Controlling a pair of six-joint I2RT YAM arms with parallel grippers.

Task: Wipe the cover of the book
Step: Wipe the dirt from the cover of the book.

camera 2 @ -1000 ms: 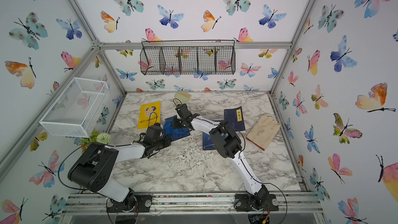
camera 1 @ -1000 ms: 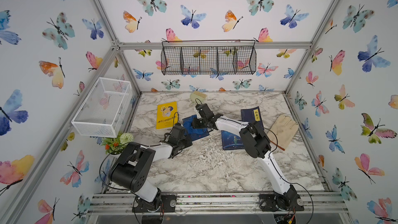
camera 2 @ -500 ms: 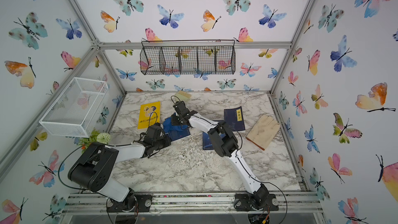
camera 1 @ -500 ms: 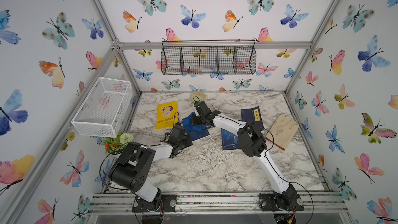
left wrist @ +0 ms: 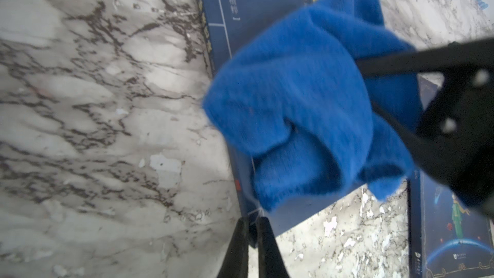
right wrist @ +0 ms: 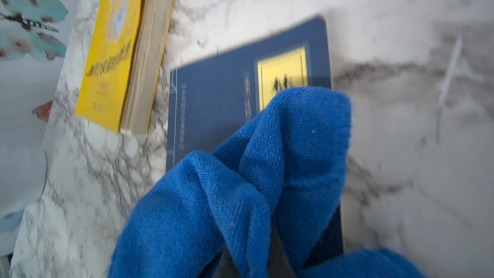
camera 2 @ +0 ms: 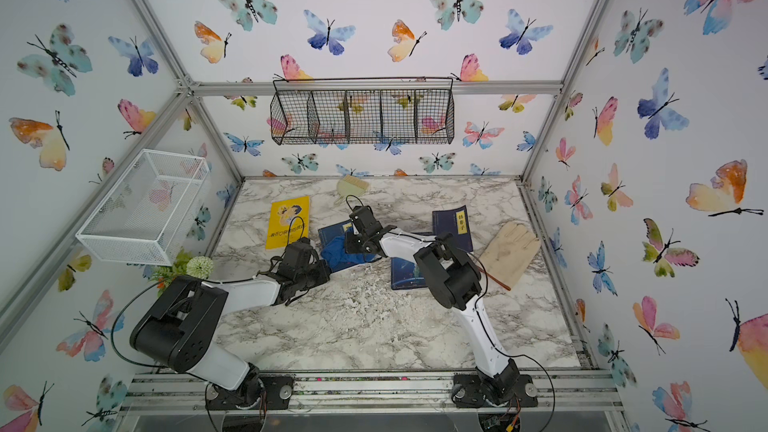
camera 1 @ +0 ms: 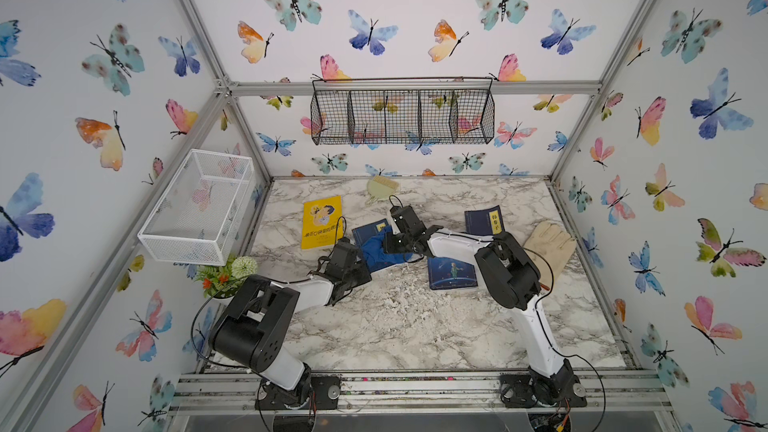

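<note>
Navy book (camera 1: 368, 231) sits mid marble table (camera 1: 395, 326), just beside the yellow book (camera 1: 321, 222). Blue cloth (camera 1: 376, 251) lies bunched on its cover, pinched by the right gripper (camera 1: 388, 244). Left gripper (left wrist: 252, 239) is pressed nearly together at the book's near corner.

I see the cloth (camera 1: 376, 249) lying on the book (camera 1: 366, 232) mid-table. A second book (camera 1: 321, 222) lies just left of it. The glove (camera 1: 548, 243) sits far right.
</note>
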